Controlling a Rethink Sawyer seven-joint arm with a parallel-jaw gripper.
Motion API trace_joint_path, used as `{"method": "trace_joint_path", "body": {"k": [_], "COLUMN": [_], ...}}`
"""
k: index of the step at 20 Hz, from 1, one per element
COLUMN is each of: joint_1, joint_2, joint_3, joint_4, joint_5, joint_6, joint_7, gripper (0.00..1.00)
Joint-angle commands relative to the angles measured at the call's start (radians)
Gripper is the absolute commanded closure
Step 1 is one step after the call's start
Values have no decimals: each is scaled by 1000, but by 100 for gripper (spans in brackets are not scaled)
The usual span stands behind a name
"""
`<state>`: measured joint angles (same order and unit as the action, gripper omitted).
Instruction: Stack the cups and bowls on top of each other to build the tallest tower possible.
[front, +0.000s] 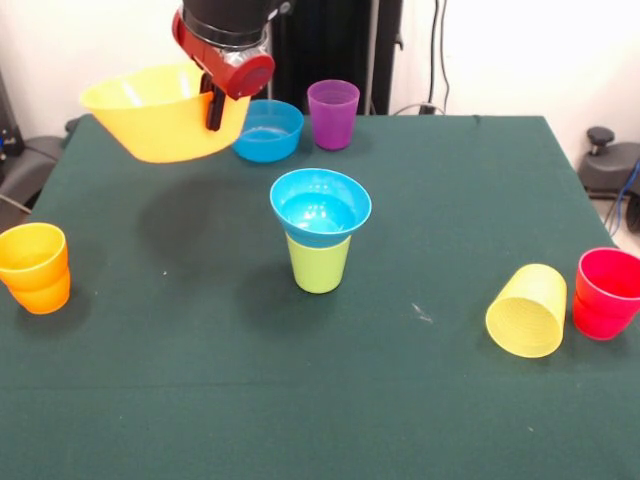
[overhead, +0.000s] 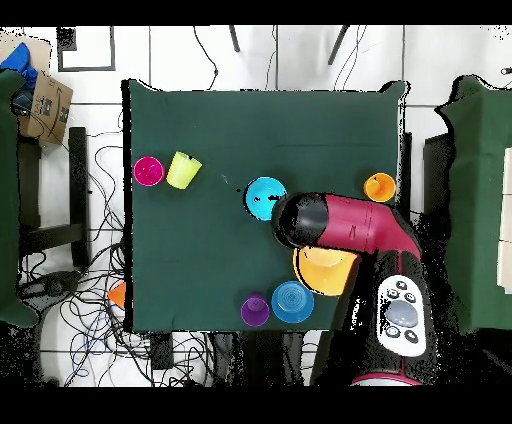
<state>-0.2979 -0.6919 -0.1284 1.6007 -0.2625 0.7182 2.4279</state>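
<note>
Fingers (front: 214, 108) clamped on the yellow bowl's (front: 160, 115) rim hold it aloft, the tower (front: 320, 228) waiting at four o'clock.

A dark green cloth-covered table (front: 200, 400) is carrying a lime green plastic cup (front: 319, 262) standing upright at its centre; an orange plastic cup (front: 36, 268) is standing near one side edge; a red plastic cup (front: 606, 293) is sitting opposite, with a yellow plastic cup (front: 527, 310) lying tipped just beside it; a small blue plastic bowl (front: 269, 130) and a purple plastic cup (front: 333, 114) are resting near the far edge
</note>
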Motion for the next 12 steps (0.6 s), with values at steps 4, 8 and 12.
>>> {"method": "trace_joint_path", "body": {"k": [4,8,12], "joint_1": [19,36,68], "joint_2": [10,19,26], "joint_3": [138,156,153], "joint_4": [-118,-145,-173], "joint_5": [17,17,0], "joint_6": [100,100,85], "joint_7": [-95,-89,-72], "gripper": [100,100,100]}}
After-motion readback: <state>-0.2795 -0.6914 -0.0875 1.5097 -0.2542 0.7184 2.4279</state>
